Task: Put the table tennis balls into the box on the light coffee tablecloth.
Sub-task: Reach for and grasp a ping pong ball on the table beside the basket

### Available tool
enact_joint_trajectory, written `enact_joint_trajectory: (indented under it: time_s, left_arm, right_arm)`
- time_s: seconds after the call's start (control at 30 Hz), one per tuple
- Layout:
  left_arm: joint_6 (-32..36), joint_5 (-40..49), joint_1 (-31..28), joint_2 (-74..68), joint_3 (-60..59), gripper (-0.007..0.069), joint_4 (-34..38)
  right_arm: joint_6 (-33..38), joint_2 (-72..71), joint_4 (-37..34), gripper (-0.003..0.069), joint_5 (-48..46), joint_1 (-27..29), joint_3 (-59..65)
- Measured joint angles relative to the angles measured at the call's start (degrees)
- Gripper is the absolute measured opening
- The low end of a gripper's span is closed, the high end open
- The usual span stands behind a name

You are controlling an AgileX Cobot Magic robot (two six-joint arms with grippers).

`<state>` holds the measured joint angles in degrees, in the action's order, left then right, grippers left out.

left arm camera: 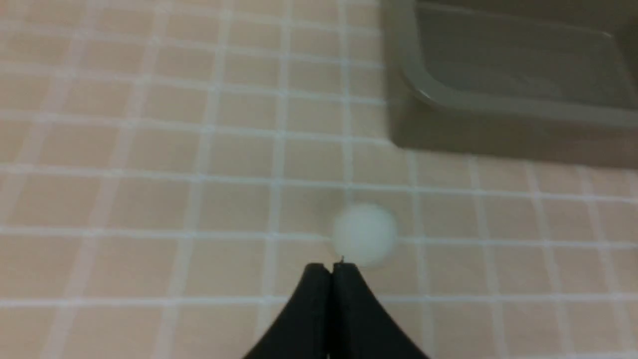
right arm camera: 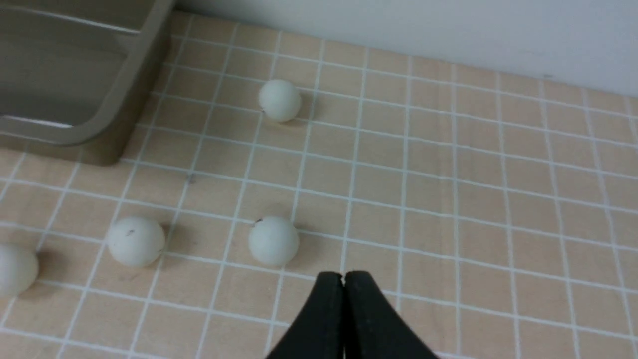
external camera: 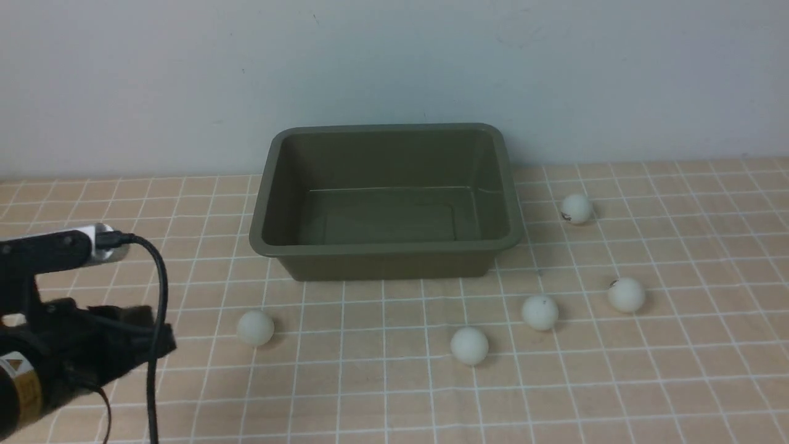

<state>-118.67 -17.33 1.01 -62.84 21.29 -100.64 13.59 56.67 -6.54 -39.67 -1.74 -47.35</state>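
Observation:
The olive-green box (external camera: 385, 250) stands empty at the back middle of the light coffee tablecloth (external camera: 382, 394). Several white table tennis balls lie on the cloth around it: one front left (external camera: 255, 327), two in front (external camera: 469, 345) (external camera: 540, 311), and two to the right (external camera: 626, 294) (external camera: 577, 208). My left gripper (left arm camera: 331, 267) is shut and empty, its tips well above the cloth, left of the front-left ball (left arm camera: 364, 233). In the front view the left arm (external camera: 68, 345) shows at the lower left. My right gripper (right arm camera: 343, 275) is shut and empty, high above the cloth; that arm is out of the front view.
A pale wall (external camera: 394, 74) rises directly behind the box. The box corner (right arm camera: 75, 124) and other balls (right arm camera: 135, 241) (right arm camera: 279, 99) show in the right wrist view. A black cable (external camera: 157, 290) loops off the left arm.

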Motion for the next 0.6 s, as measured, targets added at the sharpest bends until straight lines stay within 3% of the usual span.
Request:
enact_joint_trajectory:
  time_s: [0.17,0.3,0.47,0.5,0.6]
  left_arm:
    - [-8.08,-14.76,0.11,-3.1,2.2,-0.0069,0.77]
    - [-2.57,-18.08,0.17,-3.22,6.35,-0.0069,3.24]
    - [20.69,-17.95,0.17,-3.47,16.62,-0.0069,5.61]
    - [22.71,-17.84,0.17,-3.47,17.48,-0.0069,5.75]
    - [38.48,-14.19,0.17,-3.47,23.75,-0.0069,5.93]
  right_arm:
    - [3.39,3.18,-3.29,-0.0016,1.11,-1.51,0.0]
    - [3.77,4.07,-5.32,-0.0016,1.16,-1.51,0.0]
    - [4.17,4.07,-5.56,-0.0016,1.48,-1.51,0.0]
    - [4.16,4.07,-5.56,-0.0016,1.48,-1.51,0.0]
    - [4.23,4.07,-5.56,-0.0016,1.52,-1.51,0.0]
